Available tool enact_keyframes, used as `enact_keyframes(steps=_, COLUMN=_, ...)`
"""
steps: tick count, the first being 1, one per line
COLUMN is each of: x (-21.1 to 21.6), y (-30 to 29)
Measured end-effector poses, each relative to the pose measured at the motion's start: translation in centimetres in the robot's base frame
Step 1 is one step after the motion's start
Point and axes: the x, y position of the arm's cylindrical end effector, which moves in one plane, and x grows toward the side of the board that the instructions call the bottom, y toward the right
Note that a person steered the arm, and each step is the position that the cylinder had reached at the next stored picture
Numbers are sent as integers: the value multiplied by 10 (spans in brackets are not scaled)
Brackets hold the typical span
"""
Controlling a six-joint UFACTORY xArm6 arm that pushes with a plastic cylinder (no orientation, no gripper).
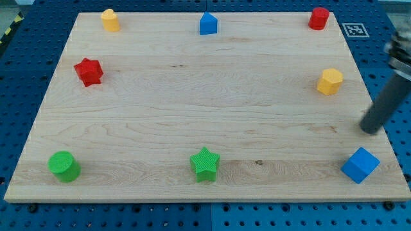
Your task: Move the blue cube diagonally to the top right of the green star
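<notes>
Rod's lower end, my tip [370, 129], just beyond blue cube [359, 165], apart

On the surface [192, 96] the blue cube [359, 165] sits at the view's bottom right, well right of the green star [205, 164]; my tip [369, 130] stands just beyond the cube, apart

Bright, even overhead light, soft short shadows under the blocks, mild sheen on the wooden board [192, 96], dark rod [385, 106] blurred at the view's right, elsewhere sharp.
</notes>
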Motion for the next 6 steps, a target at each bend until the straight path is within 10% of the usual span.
enact_keyframes(steps=2, x=90, y=10)
enact_keyframes(steps=6, x=58, y=-37)
